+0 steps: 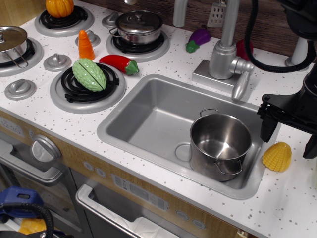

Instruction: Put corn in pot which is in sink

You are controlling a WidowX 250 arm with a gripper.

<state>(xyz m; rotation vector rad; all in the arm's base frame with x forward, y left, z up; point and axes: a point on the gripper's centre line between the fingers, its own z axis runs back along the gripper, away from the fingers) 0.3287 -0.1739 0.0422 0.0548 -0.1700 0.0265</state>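
Observation:
The yellow ribbed corn (277,156) lies on the white speckled counter just right of the sink's right rim. The lidless steel pot (220,144) with wire loop handles stands empty in the front right of the grey sink (143,116), next to the round drain. My black gripper (288,143) hangs at the right edge, open, with one finger (265,130) over the sink rim and the other (311,148) at the frame edge. The corn sits just below, between the fingers, and is not held.
A silver faucet (225,52) stands behind the sink. A purple eggplant (198,39), red pepper (119,63), green gourd (90,74), orange carrot (86,45), lidded steel pot (138,26), orange pumpkin (59,7) and lidded pan (10,39) are on the stove side, left.

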